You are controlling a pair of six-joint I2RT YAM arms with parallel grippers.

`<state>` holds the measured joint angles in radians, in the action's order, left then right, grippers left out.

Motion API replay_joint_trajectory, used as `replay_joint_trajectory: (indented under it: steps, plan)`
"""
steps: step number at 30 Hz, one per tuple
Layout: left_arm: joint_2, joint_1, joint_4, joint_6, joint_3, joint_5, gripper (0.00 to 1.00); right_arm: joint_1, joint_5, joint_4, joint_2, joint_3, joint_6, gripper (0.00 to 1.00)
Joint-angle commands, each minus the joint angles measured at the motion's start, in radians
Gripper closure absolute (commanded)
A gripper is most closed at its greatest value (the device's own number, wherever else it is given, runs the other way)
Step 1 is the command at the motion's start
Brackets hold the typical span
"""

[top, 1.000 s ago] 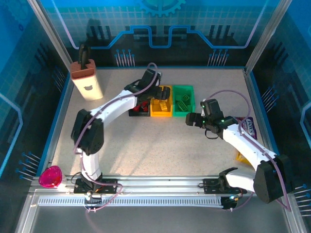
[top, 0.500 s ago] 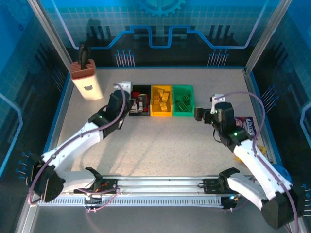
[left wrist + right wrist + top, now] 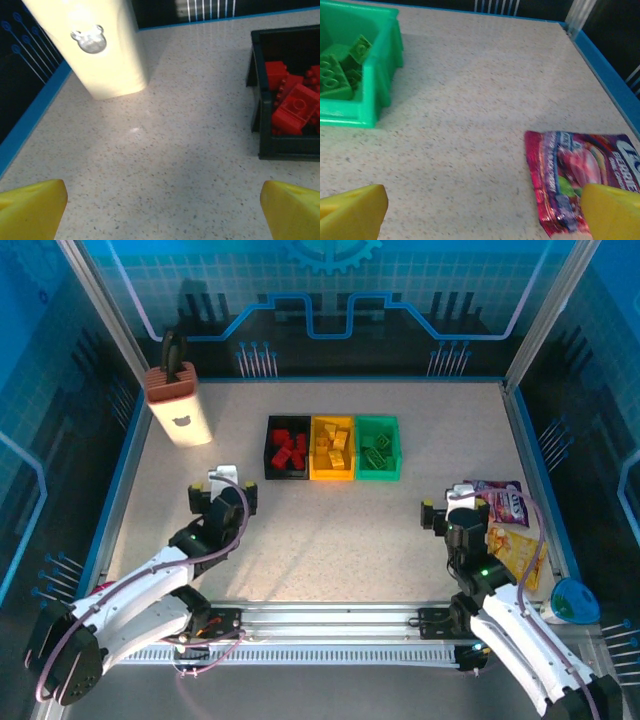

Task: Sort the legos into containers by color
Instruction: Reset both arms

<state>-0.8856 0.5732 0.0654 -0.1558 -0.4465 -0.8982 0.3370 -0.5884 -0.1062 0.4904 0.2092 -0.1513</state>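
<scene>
Top external view: red legos (image 3: 290,450) in black bin (image 3: 270,430), yellow legos (image 3: 333,448) in yellow bin (image 3: 333,477), green legos (image 3: 377,452) in green bin (image 3: 379,477). All lie ahead of both end effectors, well apart from them. Left end effector (image 3: 222,490) and right end effector (image 3: 450,504): wide open, empty. Sorting step looks finished. Next move likely calls for parking arms, perhaps checking beside snack packet (image 3: 580,175) for strays.

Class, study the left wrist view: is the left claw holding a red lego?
No, the left claw is open over bare table, and the red legos lie in the black bin.
</scene>
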Motion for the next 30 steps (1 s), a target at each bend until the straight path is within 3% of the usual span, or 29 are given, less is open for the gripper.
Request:
replay_joint_trajectory:
  steps: [1, 5, 7, 12, 18, 24, 28, 30]
  plan:
    - [0.020, 0.012, -0.102, 0.088, 0.065, -0.103, 0.01, 0.002, -0.078, 0.013, -0.047, -0.022, -0.023, 0.00]
    - [0.014, 0.011, -0.308, 0.107, 0.208, -0.120, 0.01, 0.001, -0.079, 0.093, -0.049, -0.049, 0.012, 0.00]
    - [0.016, 0.016, -0.320, 0.107, 0.214, -0.130, 0.01, -0.001, -0.080, 0.162, -0.020, -0.062, 0.030, 0.00]
    - [-0.022, -0.015, -0.714, 0.263, 0.325, -0.112, 0.01, -0.006, -0.087, 0.429, 0.118, -0.101, 0.074, 0.00]
    - [-0.121, -0.097, -0.977, 0.311, 0.377, -0.032, 0.01, -0.009, -0.089, 0.755, 0.302, -0.148, 0.118, 0.00]
    - [-0.302, -0.213, -1.174, 0.292, 0.362, 0.105, 0.01, -0.040, -0.081, 1.131, 0.511, -0.205, 0.167, 0.00]
    - [-0.504, -0.262, -1.429, 0.298, 0.350, 0.153, 0.01, -0.067, -0.042, 1.397, 0.732, -0.198, 0.174, 0.00]
    - [-0.561, -0.273, -1.439, 0.302, 0.310, 0.169, 0.01, -0.071, -0.038, 1.529, 0.879, -0.180, 0.180, 0.00]
